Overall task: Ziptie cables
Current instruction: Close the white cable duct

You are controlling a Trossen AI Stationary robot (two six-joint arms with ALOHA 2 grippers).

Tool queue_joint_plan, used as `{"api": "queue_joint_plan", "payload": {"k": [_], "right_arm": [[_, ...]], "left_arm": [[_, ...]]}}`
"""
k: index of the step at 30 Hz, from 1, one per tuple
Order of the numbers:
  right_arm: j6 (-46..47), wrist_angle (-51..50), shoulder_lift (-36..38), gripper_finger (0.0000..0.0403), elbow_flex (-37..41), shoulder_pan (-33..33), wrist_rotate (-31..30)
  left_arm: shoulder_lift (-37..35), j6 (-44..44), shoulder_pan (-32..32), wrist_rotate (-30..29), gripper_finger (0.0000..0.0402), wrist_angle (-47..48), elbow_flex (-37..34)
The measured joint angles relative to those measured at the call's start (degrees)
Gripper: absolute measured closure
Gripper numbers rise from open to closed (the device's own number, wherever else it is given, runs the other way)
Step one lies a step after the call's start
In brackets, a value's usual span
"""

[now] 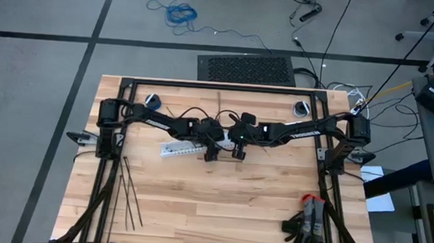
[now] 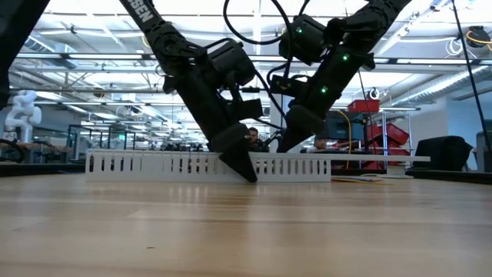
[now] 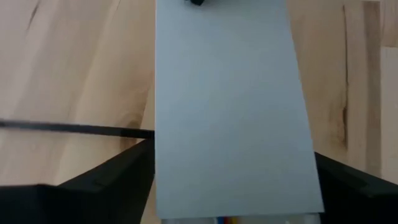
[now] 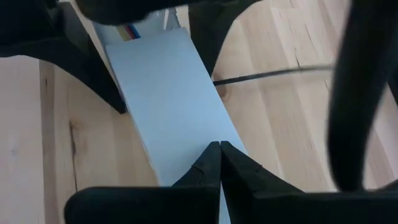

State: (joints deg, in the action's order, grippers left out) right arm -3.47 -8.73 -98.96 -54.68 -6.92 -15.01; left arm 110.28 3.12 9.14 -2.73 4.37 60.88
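Black gloves (image 1: pixel 307 227) lie at lower right on the bench (image 1: pixel 219 206). At centre, the duct (image 1: pixel 183 149) is straddled by the open left hand (image 3: pixel 230 180), apparently to steady it; the right hand (image 4: pixel 219 163) is closed empty above it. Zipties (image 1: pixel 127 196) lie lower left; cables (image 3: pixel 227 219) are barely seen inside the duct.

High view: overhead, straight down, whole table (image 1: pixel 219 206) and surrounding floor. Low view: tabletop height, level across the boards toward the far room. Both wrist views: very close, looking down on the white duct (image 3: pixel 230 112). All four views share the duct at table centre.
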Motion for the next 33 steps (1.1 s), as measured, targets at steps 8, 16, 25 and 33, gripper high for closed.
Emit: {"api": "queue_joint_plan", "payload": {"k": [8,16,25,33], "right_arm": [[-0.3,0.6,-0.1,0.0403,0.1,0.0,0.3],[-0.4,0.6,-0.2,0.0403,0.1,0.0,0.4],[-0.3,0.5,-0.2,0.0403,0.1,0.0,0.4],[-1.3,0.8,-0.2,0.0403,0.1,0.2,1.0]], "left_arm": [[-4.4,0.0,0.3,0.7,0.0069,9.9,3.4],[-7.3,0.2,0.2,-1.7,0.0068,19.0,2.6],[-7.4,-2.7,0.2,-2.9,0.0068,18.1,-3.0],[-7.4,-4.0,0.2,-3.2,0.0098,17.1,-3.3]]}}
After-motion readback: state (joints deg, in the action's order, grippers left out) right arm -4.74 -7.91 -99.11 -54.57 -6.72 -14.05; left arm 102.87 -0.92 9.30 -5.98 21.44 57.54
